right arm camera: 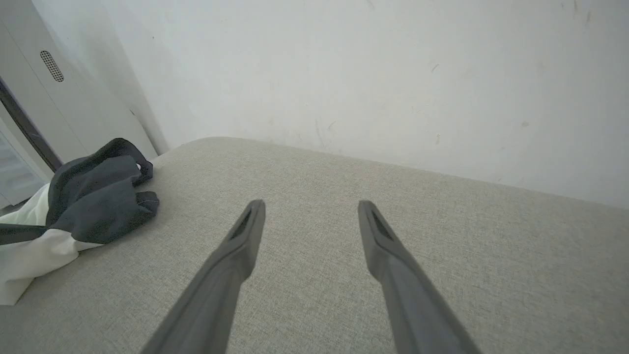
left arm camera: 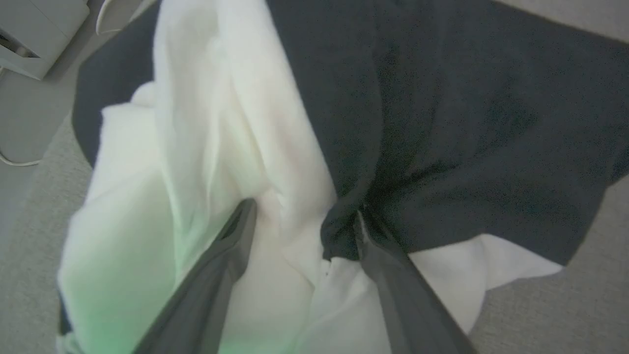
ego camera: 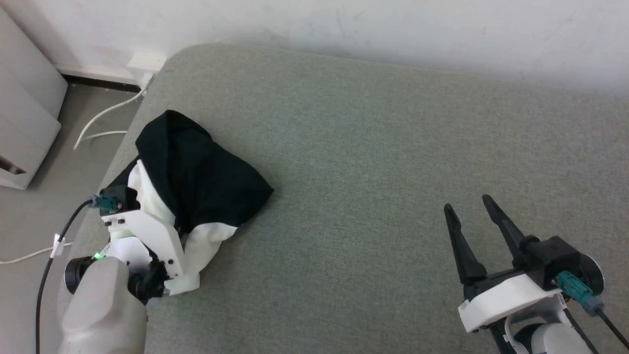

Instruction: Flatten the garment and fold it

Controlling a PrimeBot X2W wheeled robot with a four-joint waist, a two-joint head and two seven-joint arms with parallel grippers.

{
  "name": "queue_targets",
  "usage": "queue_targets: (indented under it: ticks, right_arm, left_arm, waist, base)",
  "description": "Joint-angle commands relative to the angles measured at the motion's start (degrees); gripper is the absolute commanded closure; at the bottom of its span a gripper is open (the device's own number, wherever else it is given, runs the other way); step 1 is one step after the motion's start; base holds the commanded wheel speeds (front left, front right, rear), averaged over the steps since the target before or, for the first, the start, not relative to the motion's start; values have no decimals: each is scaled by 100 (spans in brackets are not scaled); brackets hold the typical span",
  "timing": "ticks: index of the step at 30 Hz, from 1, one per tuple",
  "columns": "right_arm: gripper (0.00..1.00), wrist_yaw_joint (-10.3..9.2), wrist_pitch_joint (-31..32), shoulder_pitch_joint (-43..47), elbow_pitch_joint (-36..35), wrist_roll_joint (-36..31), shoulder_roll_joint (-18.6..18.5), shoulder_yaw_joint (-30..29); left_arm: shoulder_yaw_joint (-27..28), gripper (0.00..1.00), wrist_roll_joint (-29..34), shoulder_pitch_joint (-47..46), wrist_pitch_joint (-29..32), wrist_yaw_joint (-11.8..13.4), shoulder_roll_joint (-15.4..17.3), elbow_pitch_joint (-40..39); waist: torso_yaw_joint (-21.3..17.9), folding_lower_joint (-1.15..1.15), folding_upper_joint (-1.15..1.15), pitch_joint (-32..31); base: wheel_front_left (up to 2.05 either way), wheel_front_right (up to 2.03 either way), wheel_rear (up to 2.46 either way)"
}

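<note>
The garment (ego camera: 196, 182) lies crumpled near the left edge of the grey cushioned surface (ego camera: 373, 162), its black part bunched over the white panel. My left gripper (left arm camera: 304, 214) is open. Its two dark fingers (left arm camera: 221, 265) are pushed down into the folds, with a ridge of white and black cloth between them. Its white wrist mount (ego camera: 147, 236) covers the garment's lower left part in the head view. My right gripper (ego camera: 471, 209) hovers open over bare cushion at the lower right, far from the garment (right arm camera: 93, 201), with nothing between its fingers (right arm camera: 231, 265).
The surface's left edge runs just beside the garment, with floor below it. On that floor lie white cables (ego camera: 100, 120) and a pale grey cabinet (ego camera: 24, 113) stands there. A white wall (ego camera: 393, 29) backs the surface. Bare cushion spreads between the two grippers.
</note>
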Motion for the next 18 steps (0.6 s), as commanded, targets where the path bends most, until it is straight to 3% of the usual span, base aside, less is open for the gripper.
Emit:
queue_targets:
  ticks: [1, 4, 5, 6, 7, 8, 13, 18]
  right_arm:
    - [0, -10, -40, -85, 20, 45, 10, 19]
    - [0, -10, -70, -106, 71, 73, 11, 52]
    - [0, -10, -81, -108, 85, 85, 11, 62]
    - [0, -11, -91, -109, 98, 97, 11, 72]
    - [0, -11, -101, -111, 111, 110, 12, 82]
    - [0, -11, -107, -113, 121, 126, 12, 88]
    - [0, -11, -142, -106, 167, 192, 13, 90]
    - [0, -12, -230, -54, 213, 273, 13, 11]
  left_arm:
    - [-14, 0, -54, -116, 68, -21, 54, 158]
    - [-108, 0, -148, -283, 455, -51, 118, 616]
    - [-146, 12, -179, -339, 558, -60, 134, 732]
    - [-207, 58, -195, -389, 655, -69, 147, 831]
    - [-286, 94, -210, -435, 746, -77, 155, 908]
    - [-360, 100, -238, -478, 793, -84, 170, 955]
    - [-523, 100, -329, -711, 460, -117, 340, 1074]
    - [-592, 100, -215, -1031, -727, 3, 512, 925]
  waist:
    - [-31, -1, -1, 35]
    - [-37, -1, -1, 48]
    - [-32, -1, -1, 48]
    - [-28, -1, -1, 50]
    - [-23, -1, -1, 47]
    - [-14, -1, -1, 44]
    - [58, -1, -1, -29]
    - [153, -1, -1, -205]
  base:
    - [0, 0, 0]
    - [0, 0, 0]
    - [0, 0, 0]
    - [0, 0, 0]
    - [0, 0, 0]
    - [0, 0, 0]
    - [0, 0, 0]
    - [0, 0, 0]
